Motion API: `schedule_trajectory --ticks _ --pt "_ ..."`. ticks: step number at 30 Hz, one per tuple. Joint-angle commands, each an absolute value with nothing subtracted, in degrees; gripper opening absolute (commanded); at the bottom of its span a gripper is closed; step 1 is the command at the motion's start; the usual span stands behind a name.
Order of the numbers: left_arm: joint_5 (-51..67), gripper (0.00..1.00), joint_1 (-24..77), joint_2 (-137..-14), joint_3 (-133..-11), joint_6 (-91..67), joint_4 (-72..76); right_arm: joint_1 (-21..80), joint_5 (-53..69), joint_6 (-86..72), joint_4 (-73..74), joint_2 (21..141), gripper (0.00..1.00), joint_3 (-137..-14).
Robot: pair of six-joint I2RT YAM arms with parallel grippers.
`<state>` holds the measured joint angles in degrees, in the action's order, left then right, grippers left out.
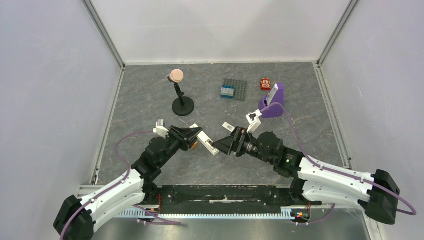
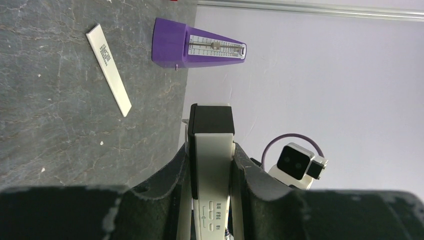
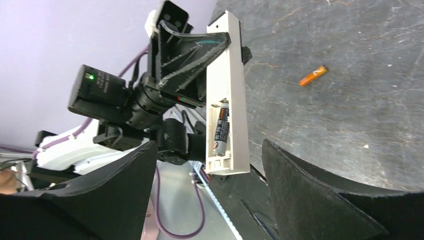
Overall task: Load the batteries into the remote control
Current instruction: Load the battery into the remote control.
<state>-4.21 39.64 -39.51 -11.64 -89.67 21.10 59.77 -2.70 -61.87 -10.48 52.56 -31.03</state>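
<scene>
Top view: the left hand (image 1: 192, 136) grips the remote control (image 1: 209, 144) above the table (image 1: 150, 100), and the right hand (image 1: 219, 146) meets the remote's free end.

Left wrist view: the remote sits clamped in the left hand.

Right wrist view: the right hand's jaws gape wide, flanking the remote's end. The dark grey battery (image 3: 221, 127) lies in the remote's recess. The orange battery (image 3: 313, 75) lies on the table, apart from the remote.

- The left arm (image 1: 112, 192), at the lower left of the top view, has white shells on its long links and black joints.
- The right arm (image 1: 330, 181), at the lower right, is built the same way.
- Each arm has a large black housing at its base.
- A left purple cable (image 1: 117, 148) loops beside the left arm, and a right purple cable (image 1: 291, 129) runs along the right arm.
- A small green light (image 1: 288, 161) shines on a black joint of the right arm.
- A small white left camera block (image 1: 160, 128) and a right camera block (image 1: 254, 118) sit on the wrists.
- The left pincer (image 1: 196, 139) and the right pincer (image 1: 216, 146) have black wedge-shaped fingers (image 3: 310, 200) with pale scuffed edges.
</scene>
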Motion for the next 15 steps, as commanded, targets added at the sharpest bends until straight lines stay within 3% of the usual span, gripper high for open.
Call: schedule_trajectory --ticks 1,6,15 --pt "-4.1 0.02 39.9 -38.5 -14.3 -95.5 21.7 59.6 -4.1 -65.8 -17.2 51.6 0.77 -29.9" --pt "-4.0 0.02 39.8 -38.1 -14.4 -97.1 21.5 59.6 -3.8 -67.8 -18.3 51.9 0.66 -28.8" --pt "-4.1 0.02 39.9 -37.8 -14.3 -98.5 21.6 59.6 -3.1 -70.3 -19.9 52.4 0.63 -27.1"
